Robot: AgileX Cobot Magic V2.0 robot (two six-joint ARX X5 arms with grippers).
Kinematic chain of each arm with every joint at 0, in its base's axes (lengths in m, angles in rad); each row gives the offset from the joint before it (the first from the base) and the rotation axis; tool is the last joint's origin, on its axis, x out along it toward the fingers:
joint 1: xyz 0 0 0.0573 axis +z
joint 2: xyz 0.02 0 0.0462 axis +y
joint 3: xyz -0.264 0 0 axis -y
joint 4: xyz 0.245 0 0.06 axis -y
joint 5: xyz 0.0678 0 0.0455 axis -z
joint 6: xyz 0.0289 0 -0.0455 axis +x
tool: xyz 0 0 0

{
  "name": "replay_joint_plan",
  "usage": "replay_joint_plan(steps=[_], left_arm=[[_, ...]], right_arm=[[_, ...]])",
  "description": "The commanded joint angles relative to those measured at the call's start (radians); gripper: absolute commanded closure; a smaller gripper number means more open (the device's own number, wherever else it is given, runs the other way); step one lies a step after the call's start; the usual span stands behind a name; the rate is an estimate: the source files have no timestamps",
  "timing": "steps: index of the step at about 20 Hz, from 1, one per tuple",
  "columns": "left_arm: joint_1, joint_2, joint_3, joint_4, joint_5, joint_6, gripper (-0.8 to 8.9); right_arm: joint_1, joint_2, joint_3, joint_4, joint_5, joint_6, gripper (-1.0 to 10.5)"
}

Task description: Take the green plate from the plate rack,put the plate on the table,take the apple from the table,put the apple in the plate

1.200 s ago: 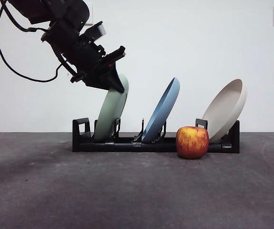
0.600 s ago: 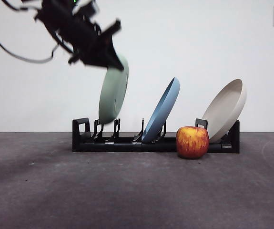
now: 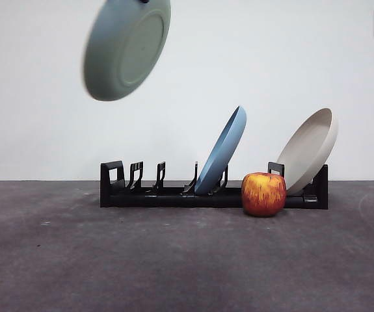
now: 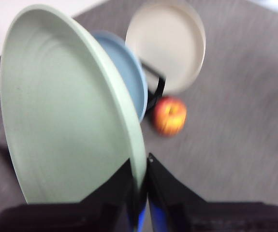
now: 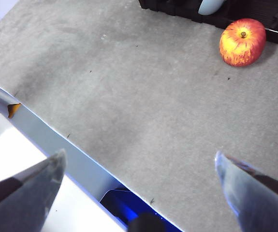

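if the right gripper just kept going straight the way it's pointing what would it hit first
Probably bare table. The right gripper is open, with only grey surface ahead between its jaws. The apple lies farther on and off to one side, though depth is hard to judge.

Left tool [image 4: 139,191]: jaws closed on the rim of the green plate [image 4: 66,111], one black jaw on either face of the plate, which stands edge-on between them. In the front view the plate [image 3: 127,47] hangs high at upper left, with only a small dark tip of this tool showing at the top edge. Right tool [image 5: 139,186]: jaws spread wide apart, holding nothing, raised above the near edge of the counter [image 5: 143,96].
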Motion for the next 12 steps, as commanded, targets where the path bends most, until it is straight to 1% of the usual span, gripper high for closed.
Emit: replay_joint_plan(steps=[1,3,4,6,8,11,12], left_arm=[[-0.107,0.010,0.002,-0.108,-0.137,0.090,8.21],[-0.208,0.024,-0.006,-0.175,-0.265,0.100,8.21],[-0.267,0.034,-0.019,-0.183,-0.320,0.099,8.20],[-0.350,0.051,-0.062,-0.177,-0.407,0.098,8.21],[-0.407,0.072,-0.134,-0.148,-0.443,0.096,8.21],[-0.456,0.080,-0.289,-0.008,-0.451,0.097,8.21],[-0.471,0.083,-0.341,0.048,-0.480,0.101,8.21]], right_arm=[[0.002,-0.001,0.003,0.005,-0.002,0.007,3.8],[0.002,-0.001,0.003,0.005,-0.002,0.007,3.8],[0.002,-0.001,0.003,0.005,-0.002,0.007,3.8],[0.002,-0.001,0.003,0.005,-0.002,0.007,3.8],[0.002,-0.001,0.003,0.005,-0.003,0.007,3.8],[0.002,-0.001,0.003,0.005,-0.003,0.014,3.8],[0.002,-0.001,0.003,0.005,-0.003,0.014,3.8]])
